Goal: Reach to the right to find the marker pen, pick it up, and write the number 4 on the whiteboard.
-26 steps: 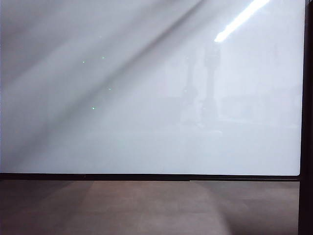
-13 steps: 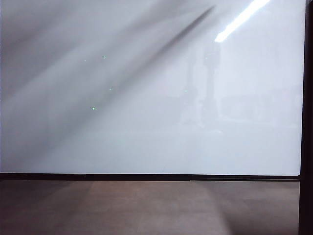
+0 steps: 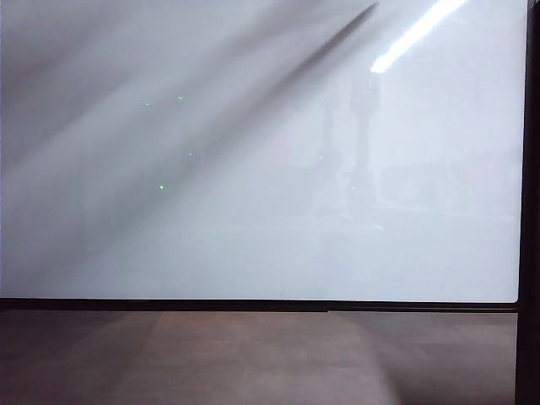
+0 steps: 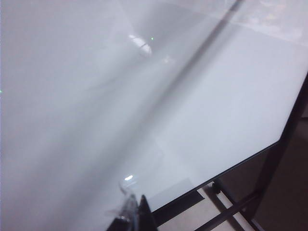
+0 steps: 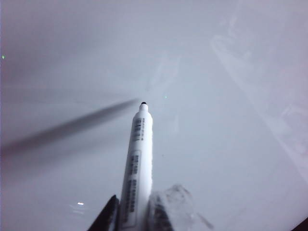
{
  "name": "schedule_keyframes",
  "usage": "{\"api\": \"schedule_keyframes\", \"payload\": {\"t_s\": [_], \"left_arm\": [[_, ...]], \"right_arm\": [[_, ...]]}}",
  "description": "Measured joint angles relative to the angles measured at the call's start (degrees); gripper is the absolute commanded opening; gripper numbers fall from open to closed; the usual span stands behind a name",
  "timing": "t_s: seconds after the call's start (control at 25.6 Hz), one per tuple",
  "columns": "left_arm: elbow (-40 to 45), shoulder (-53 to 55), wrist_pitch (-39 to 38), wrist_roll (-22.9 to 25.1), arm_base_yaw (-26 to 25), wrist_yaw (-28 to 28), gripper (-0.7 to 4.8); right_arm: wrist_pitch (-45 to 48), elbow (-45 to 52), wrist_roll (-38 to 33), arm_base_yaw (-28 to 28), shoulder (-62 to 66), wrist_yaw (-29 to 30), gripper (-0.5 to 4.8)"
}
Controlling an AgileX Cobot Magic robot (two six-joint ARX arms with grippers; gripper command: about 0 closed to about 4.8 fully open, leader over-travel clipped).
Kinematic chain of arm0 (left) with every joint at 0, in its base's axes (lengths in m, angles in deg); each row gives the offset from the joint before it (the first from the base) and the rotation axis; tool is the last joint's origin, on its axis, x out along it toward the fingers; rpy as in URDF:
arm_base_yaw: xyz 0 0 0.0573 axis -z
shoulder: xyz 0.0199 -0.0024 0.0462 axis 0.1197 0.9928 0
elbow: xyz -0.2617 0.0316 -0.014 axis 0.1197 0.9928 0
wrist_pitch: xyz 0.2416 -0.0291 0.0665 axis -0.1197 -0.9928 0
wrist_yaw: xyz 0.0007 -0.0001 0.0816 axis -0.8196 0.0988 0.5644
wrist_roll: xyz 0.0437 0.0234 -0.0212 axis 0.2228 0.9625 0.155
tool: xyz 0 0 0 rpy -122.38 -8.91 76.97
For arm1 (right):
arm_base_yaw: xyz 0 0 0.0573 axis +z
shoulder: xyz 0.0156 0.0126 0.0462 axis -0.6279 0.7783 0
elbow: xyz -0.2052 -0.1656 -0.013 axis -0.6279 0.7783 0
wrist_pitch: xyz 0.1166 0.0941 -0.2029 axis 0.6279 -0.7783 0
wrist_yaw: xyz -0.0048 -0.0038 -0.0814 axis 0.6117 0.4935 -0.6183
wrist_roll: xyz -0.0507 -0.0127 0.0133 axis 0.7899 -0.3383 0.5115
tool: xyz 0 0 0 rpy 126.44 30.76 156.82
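Note:
The whiteboard [image 3: 253, 211] fills the exterior view; neither gripper shows there, only slanting shadows. No number 4 is in view on the board. In the right wrist view my right gripper [image 5: 134, 211] is shut on the marker pen [image 5: 137, 163], a white barrel with small print. Its dark tip [image 5: 143, 103] points at the whiteboard [image 5: 226, 144], very close to the end of its own shadow; I cannot tell if it touches. In the left wrist view my left gripper [image 4: 136, 211] is near the whiteboard [image 4: 216, 96], jaws together with nothing between them.
The board's thin black frame runs along the lower edge [image 3: 253, 305] and the right side [image 3: 530, 169]. Brownish floor [image 3: 253, 363] lies below. Dark stand bars [image 4: 231, 209] show under the board's corner. A bright light streak [image 3: 418, 34] reflects at upper right.
In the exterior view the slanting shadow near the top of the board has grown darker and sharper and reaches slightly further right. Nothing else differs.

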Motion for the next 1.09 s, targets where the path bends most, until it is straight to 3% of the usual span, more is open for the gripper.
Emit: {"api": "schedule_keyframes", "payload": {"t_s": [1.09], "left_arm": [[0.0, -0.1, -3.7, 0.0, 0.0, 0.0, -0.05]], "right_arm": [[0.6, 0.0, 0.1, -5.4, 0.5, 3.5, -0.06]]}}
